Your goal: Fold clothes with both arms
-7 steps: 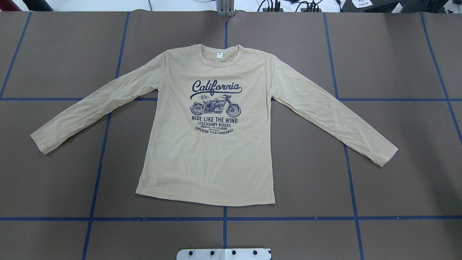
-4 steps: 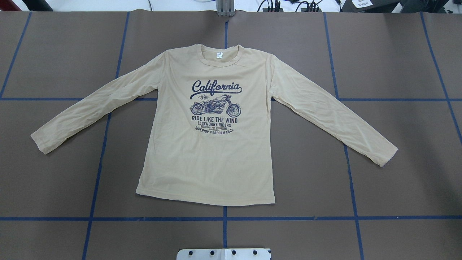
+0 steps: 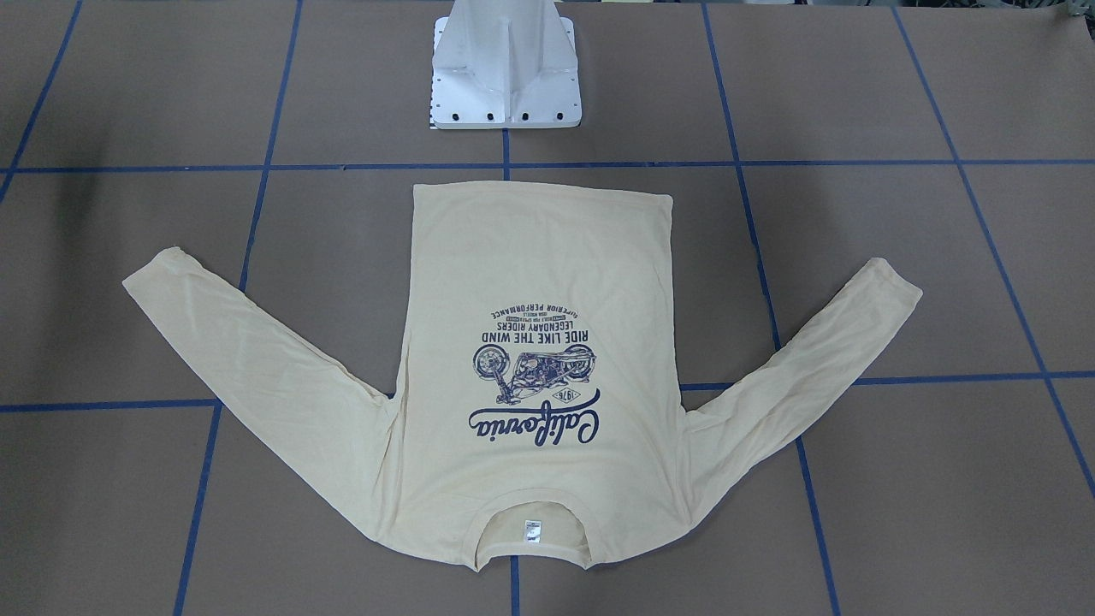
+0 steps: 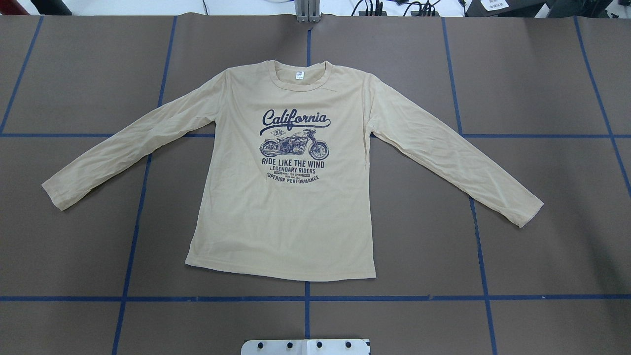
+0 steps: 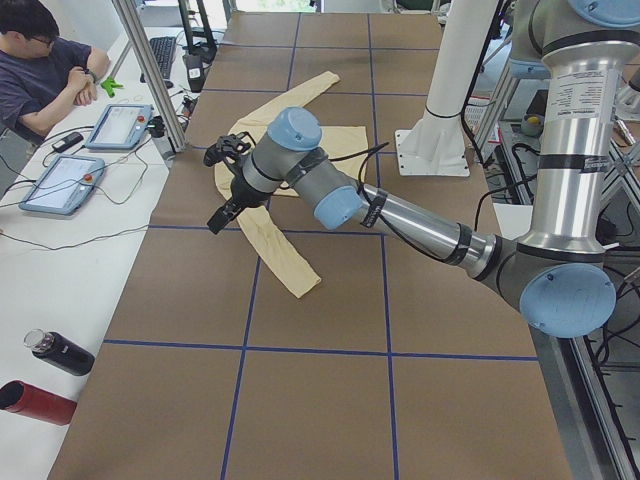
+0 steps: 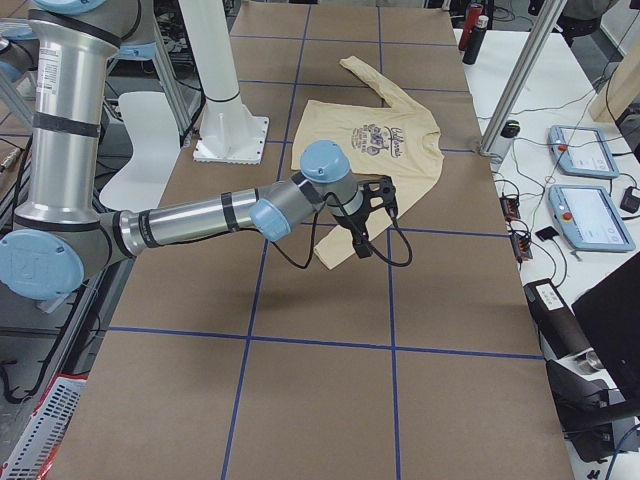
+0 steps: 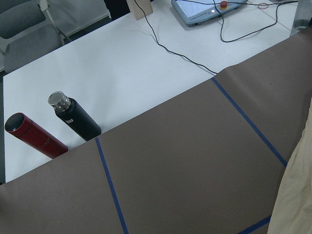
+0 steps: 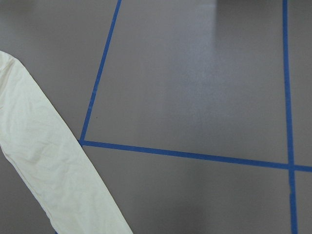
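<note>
The left pincer (image 5: 216, 220) and right pincer (image 6: 364, 248) show only in the side views, so I cannot tell whether either stands wide or narrow; neither seems to hold cloth. The left wrist view catches just a sleeve's edge, the right one a long stretch of sleeve, suggesting both hang above the desk (image 4: 542, 74) off toward the cuffs. The T-shirt (image 4: 281, 227) lies flat mid-desk, print up, sleeves spread, collar away from the robot. No fold is made; the whole task remains.
</note>
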You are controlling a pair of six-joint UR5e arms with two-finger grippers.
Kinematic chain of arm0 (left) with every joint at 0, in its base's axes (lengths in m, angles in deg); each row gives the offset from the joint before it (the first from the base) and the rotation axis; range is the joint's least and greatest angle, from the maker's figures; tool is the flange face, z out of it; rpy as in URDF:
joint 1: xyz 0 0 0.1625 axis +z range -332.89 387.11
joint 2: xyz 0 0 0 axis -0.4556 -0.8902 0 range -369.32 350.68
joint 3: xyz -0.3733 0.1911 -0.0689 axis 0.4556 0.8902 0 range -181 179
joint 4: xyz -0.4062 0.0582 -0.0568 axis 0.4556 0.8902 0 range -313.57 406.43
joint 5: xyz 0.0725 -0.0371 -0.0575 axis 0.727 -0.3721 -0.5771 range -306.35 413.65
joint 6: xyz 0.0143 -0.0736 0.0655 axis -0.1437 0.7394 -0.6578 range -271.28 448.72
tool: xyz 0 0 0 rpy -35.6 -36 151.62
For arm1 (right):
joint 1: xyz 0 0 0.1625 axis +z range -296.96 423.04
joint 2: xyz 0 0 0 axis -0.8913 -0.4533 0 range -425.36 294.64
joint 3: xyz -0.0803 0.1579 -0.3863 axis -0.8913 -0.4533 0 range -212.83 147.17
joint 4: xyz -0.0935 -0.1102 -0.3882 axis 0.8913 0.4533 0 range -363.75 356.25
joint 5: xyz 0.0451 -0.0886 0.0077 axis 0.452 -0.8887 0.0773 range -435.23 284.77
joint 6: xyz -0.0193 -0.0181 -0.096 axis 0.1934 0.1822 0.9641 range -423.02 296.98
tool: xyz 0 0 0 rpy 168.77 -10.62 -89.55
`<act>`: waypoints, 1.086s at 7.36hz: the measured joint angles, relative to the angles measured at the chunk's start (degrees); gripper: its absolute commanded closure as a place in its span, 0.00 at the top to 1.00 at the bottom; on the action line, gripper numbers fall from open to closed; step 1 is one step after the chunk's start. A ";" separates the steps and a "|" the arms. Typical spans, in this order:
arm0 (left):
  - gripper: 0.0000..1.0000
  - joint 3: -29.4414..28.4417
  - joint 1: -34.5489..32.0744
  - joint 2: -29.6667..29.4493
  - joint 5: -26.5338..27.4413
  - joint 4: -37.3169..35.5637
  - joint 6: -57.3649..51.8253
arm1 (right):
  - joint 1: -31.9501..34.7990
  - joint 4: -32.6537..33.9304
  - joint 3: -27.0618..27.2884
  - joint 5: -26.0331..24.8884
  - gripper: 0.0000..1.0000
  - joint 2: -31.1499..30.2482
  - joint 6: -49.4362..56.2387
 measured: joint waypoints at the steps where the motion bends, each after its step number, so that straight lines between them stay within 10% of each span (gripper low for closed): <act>1: 1.00 -0.06 0.45 0.15 -0.01 0.03 -0.01 | -4.89 -5.92 -0.03 -4.18 0.99 -2.69 -7.18; 5: 1.00 -0.03 1.59 0.42 -0.02 0.14 -0.02 | -33.50 -11.93 -0.83 -34.53 0.87 -5.55 -30.53; 8: 1.00 -0.07 1.78 0.53 -0.02 0.73 -0.02 | -43.07 -22.33 -8.64 -44.36 0.68 -5.46 -35.53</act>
